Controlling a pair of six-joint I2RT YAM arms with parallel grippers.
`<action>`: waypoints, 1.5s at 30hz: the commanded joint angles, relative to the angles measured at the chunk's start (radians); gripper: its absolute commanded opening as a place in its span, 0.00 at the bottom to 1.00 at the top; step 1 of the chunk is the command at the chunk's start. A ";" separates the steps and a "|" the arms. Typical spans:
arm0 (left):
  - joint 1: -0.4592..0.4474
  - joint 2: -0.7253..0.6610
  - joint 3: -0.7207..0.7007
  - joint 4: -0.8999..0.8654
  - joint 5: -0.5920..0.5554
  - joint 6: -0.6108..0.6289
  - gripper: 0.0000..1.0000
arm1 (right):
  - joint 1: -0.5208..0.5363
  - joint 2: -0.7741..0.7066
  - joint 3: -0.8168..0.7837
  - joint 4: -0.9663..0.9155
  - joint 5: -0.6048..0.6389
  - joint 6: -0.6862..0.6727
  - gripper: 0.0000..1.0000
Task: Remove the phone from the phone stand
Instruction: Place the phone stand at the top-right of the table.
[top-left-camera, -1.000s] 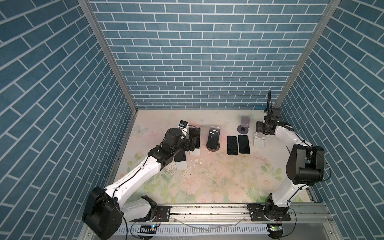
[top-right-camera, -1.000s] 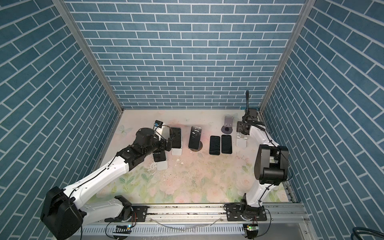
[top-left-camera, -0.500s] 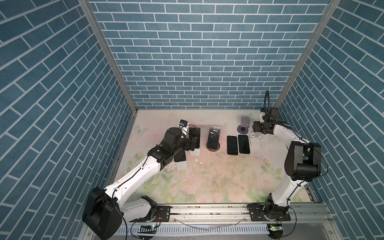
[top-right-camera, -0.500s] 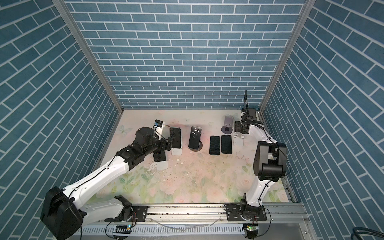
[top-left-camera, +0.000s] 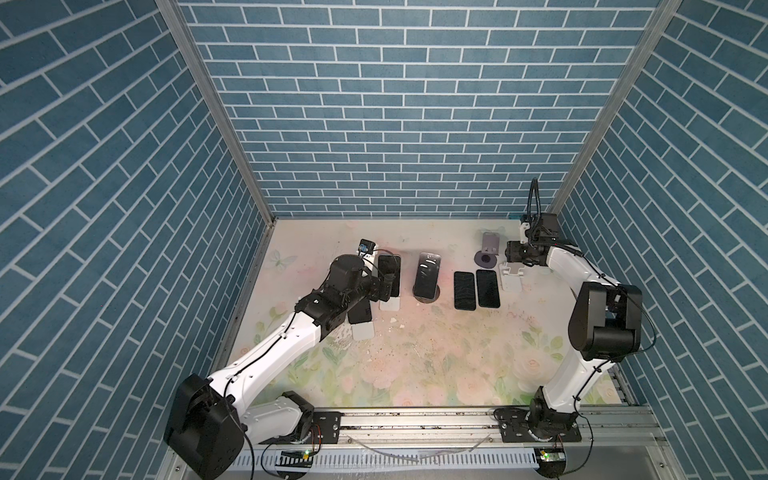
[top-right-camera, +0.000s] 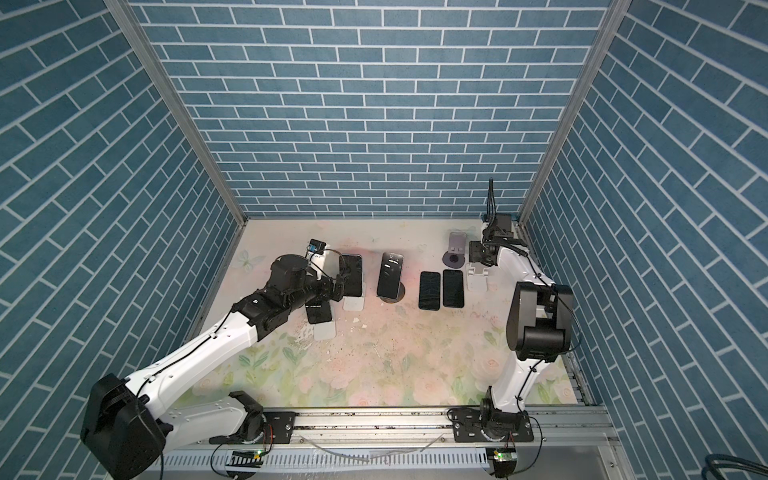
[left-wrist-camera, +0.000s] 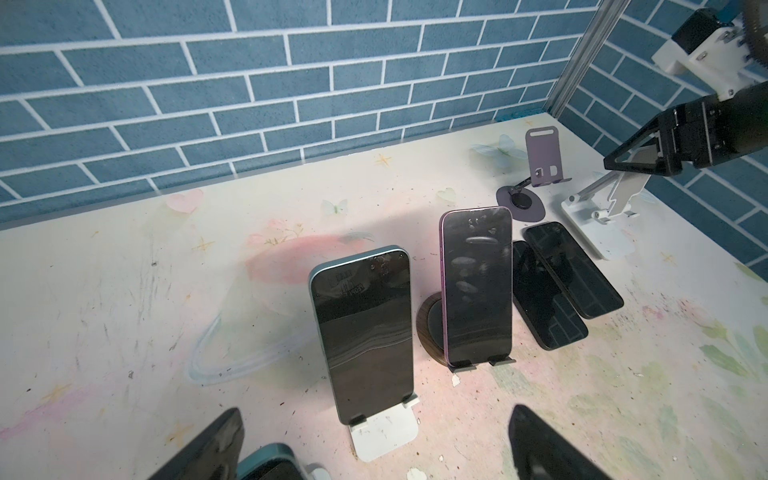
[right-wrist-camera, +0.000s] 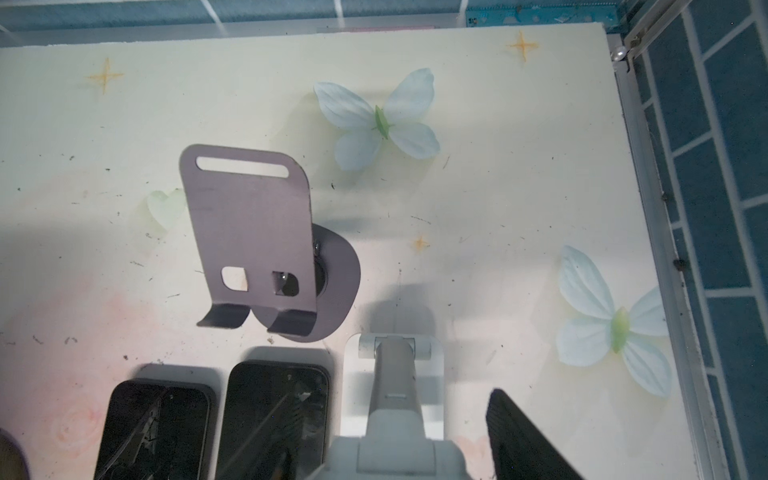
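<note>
My left arm (top-left-camera: 282, 336) stretches low from its base toward the back of the table (left-wrist-camera: 124, 311), elbow bent, wrist pointing at the row of phones. The left gripper (left-wrist-camera: 376, 411) is spread as wide as it goes and has hold of nothing. Its two fingers (left-wrist-camera: 208, 449) sit just short of the teal phone (left-wrist-camera: 361, 332), one to each side. That phone leans upright on its white stand (left-wrist-camera: 386, 436), with its lower edge in the stand's two lips. Just beside it, a purple phone (left-wrist-camera: 476, 286) rests on a round dark stand (left-wrist-camera: 430, 324), and two flat phones (left-wrist-camera: 548, 299) lie on the table beyond.

My right arm (top-left-camera: 569, 262) is folded high by the side wall. The right gripper (top-left-camera: 511, 252) hangs at the top of an empty white stand (top-left-camera: 513, 282). I cannot tell whether its jaws grip that stand.
</note>
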 joint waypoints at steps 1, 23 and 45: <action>-0.004 -0.019 0.007 -0.002 0.006 -0.004 1.00 | 0.021 0.018 0.045 -0.018 0.029 -0.045 0.51; -0.004 -0.017 0.013 -0.001 0.013 0.007 1.00 | 0.045 0.033 0.064 -0.045 0.119 -0.020 0.62; -0.004 -0.010 0.021 -0.004 0.016 0.017 1.00 | 0.045 0.039 0.097 -0.109 0.126 0.027 0.82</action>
